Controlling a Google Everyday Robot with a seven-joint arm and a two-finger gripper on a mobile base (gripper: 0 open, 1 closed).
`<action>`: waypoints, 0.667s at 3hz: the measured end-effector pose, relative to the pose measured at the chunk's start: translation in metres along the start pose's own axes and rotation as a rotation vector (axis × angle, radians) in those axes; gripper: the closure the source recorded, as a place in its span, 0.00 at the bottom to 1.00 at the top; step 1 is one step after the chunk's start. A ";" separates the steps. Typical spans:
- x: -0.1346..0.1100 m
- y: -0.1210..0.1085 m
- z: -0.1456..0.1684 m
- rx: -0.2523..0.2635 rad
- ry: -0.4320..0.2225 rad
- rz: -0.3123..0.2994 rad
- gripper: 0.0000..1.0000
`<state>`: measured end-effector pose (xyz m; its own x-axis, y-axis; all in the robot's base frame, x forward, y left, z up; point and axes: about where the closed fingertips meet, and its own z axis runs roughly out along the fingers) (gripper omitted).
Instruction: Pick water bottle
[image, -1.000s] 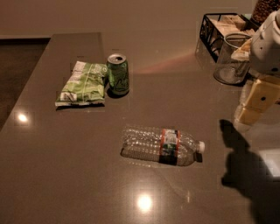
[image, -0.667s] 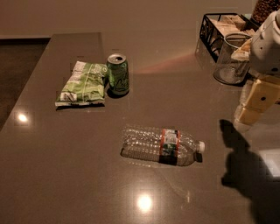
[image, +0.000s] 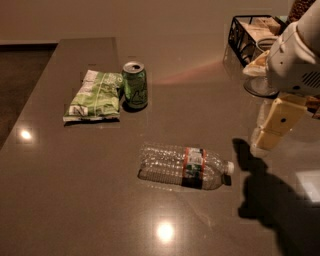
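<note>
The water bottle lies on its side in the middle of the grey table. It is clear ribbed plastic with an orange-red and dark label band, and its white cap points right. My gripper hangs from the white arm at the right edge of the view. It is above the table, to the right of the bottle's cap and apart from it. It holds nothing that I can see. Its shadow falls on the table below it.
A green soda can stands upright at the back left, next to a green snack bag lying flat. A black wire basket and a clear glass jar stand at the back right, behind the arm.
</note>
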<state>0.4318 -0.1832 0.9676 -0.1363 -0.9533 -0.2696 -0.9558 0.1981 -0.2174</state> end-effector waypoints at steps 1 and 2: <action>-0.019 0.016 0.018 -0.051 -0.027 -0.045 0.00; -0.036 0.032 0.039 -0.100 -0.031 -0.062 0.00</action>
<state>0.4158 -0.1340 0.9336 -0.0693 -0.9552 -0.2879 -0.9835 0.1138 -0.1407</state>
